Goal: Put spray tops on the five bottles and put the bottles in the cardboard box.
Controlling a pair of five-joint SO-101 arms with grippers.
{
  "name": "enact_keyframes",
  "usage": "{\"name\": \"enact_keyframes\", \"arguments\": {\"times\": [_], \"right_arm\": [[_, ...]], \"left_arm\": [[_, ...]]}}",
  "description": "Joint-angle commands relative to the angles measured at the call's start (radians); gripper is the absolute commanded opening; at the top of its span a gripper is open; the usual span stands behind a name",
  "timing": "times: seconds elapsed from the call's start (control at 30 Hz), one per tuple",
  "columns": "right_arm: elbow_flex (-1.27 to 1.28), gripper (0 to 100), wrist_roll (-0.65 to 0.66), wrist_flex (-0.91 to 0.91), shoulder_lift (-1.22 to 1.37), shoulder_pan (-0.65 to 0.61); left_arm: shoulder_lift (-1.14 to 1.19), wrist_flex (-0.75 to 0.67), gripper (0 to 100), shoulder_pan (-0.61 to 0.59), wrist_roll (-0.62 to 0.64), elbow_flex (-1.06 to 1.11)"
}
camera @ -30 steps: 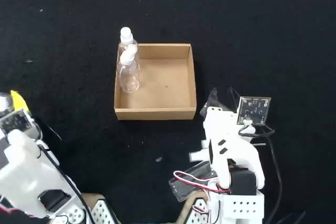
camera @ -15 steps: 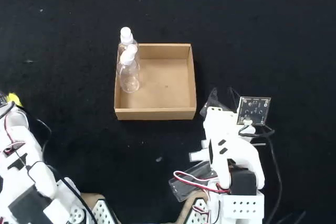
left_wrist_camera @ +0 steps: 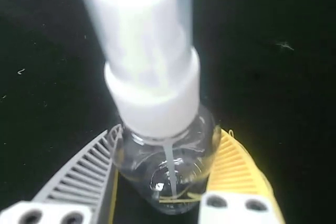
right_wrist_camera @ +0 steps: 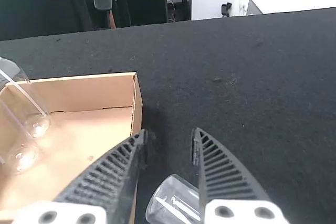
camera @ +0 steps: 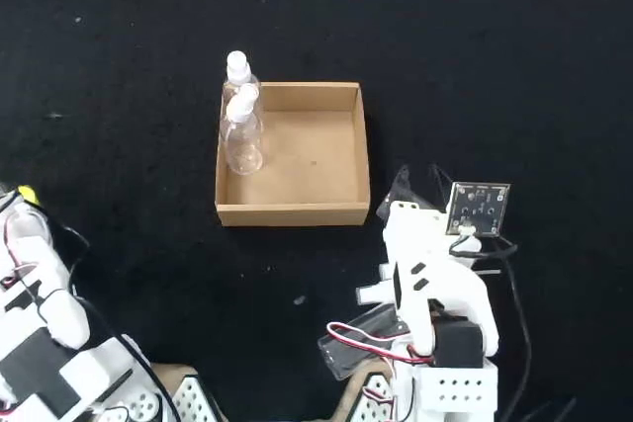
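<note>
cardboard box (camera: 293,212): two topped bottles (camera: 242,140) inside | left gripper (left_wrist_camera: 170,136): I clamp one bottle (left_wrist_camera: 168,171) | right gripper (right_wrist_camera: 169,136): parted, empty

White right arm (camera: 435,284) bears red cables (camera: 348,327) and black ribbed end effector (right_wrist_camera: 168,137).

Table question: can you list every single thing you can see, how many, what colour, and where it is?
cardboard box: one, brown, middle of the table.
boxed bottles: two, clear with white spray tops, standing along the box's left wall in the high view.
held bottle: one, clear with a white spray top, in the left claw.
lying bottle: one, clear, on its side below the right claw.
table: one, black.
left claw: grey and yellow fingers, shut on the held bottle.
right claw: black fingers, open, beside the box.
</note>
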Motion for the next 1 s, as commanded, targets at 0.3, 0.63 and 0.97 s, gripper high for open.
{"name": "enact_keyframes", "arguments": {"times": [0.3,0.63,0.97], "right_arm": [[-0.002,12.8,0.009,-0.023,-0.094,-0.009],[-0.002,12.8,0.009,-0.025,-0.094,-0.009],[-0.002,12.8,0.009,-0.023,-0.094,-0.009]], "left_arm": [[-0.003,0.005,19,-0.035,-0.003,-0.059],[-0.005,0.011,21,-0.028,-0.011,-0.096],[0.006,0.008,29,-0.028,-0.009,-0.097]]}}
